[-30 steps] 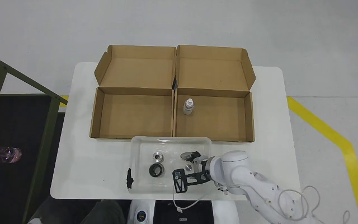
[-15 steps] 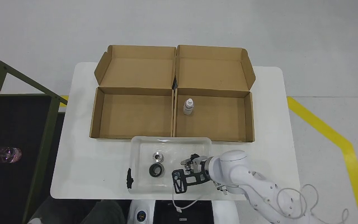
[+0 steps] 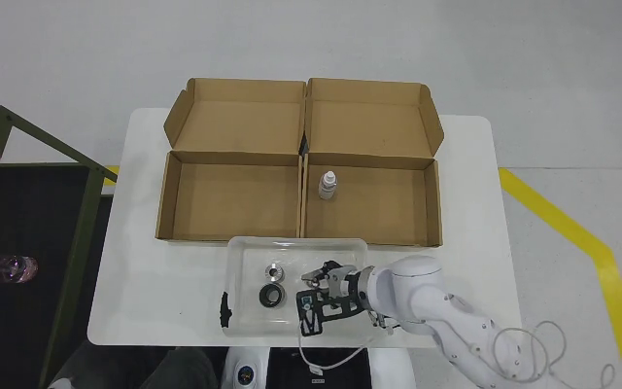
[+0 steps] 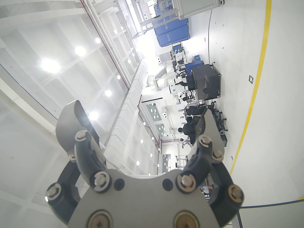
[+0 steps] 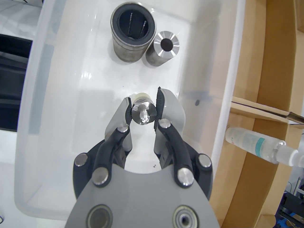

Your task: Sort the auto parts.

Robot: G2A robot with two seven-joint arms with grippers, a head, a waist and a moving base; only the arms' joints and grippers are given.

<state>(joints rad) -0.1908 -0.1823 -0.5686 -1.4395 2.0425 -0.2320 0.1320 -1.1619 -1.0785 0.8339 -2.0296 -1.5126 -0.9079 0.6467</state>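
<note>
My right gripper (image 5: 143,106) is inside the clear plastic bin (image 5: 234,48), shut on a small metal stud (image 5: 143,114) with a pale base. Beyond it in the bin stand a large steel sleeve with a black inner ring (image 5: 133,37) and, touching it, a smaller silver cylinder (image 5: 163,49). From above, the right gripper (image 3: 325,276) is near the middle of the bin (image 3: 296,241), with the sleeve (image 3: 271,295) and the silver cylinder (image 3: 276,271) to its left. My left gripper (image 4: 140,116) is open and holds nothing, pointing out into the room.
Two open cardboard boxes stand side by side behind the bin, the left one (image 3: 233,199) bare, the right one (image 3: 384,206) holding a small white bottle (image 3: 328,184). That bottle (image 5: 257,145) lies just past the bin's wall. A small black piece (image 3: 224,309) sits at the bin's left edge.
The right gripper has shifted a little to the left inside the bin. The sleeve, the silver cylinder and the bottle have not moved.
</note>
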